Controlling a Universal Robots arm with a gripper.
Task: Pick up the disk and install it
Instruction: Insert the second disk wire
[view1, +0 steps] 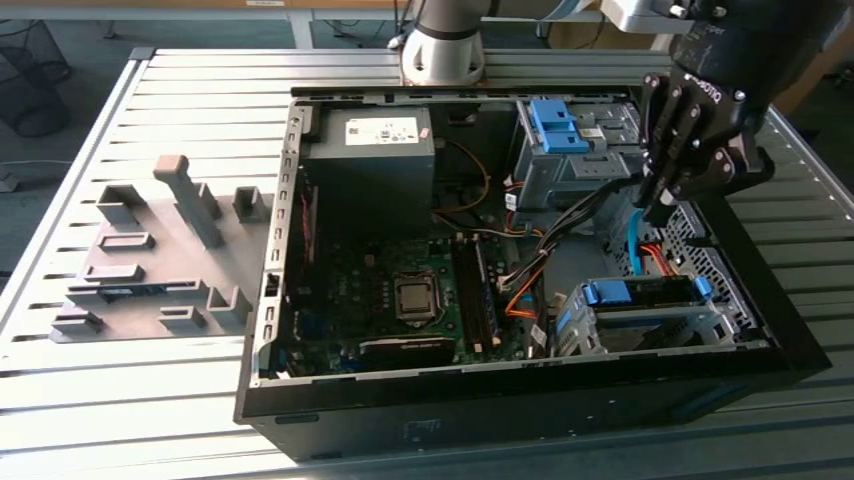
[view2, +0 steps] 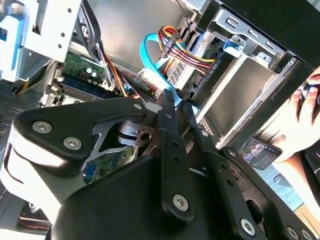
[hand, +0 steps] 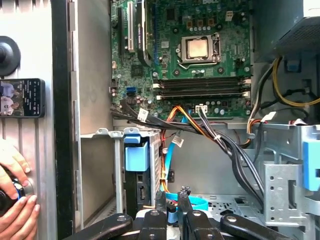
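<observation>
My claw (view2: 175, 102) slightly open, empty, above blue cable (view2: 152, 52); disk (view1: 645, 292) below me in bay, seemingly installed; next probably retreat.

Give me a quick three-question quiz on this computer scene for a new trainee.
1. True or false: the gripper hangs over the grey fixture block on the table.
2. In the exterior view, where is the fixture block relative to the open computer case? A) on the exterior view's left of it, B) inside it, C) on the exterior view's right of it.
3. Fill in: the carrier frame on the drive cage below the gripper in the exterior view is coloured ____.

Key: 1 false, it hangs over the case, at the exterior view's right. 2 A. 3 blue.
</observation>
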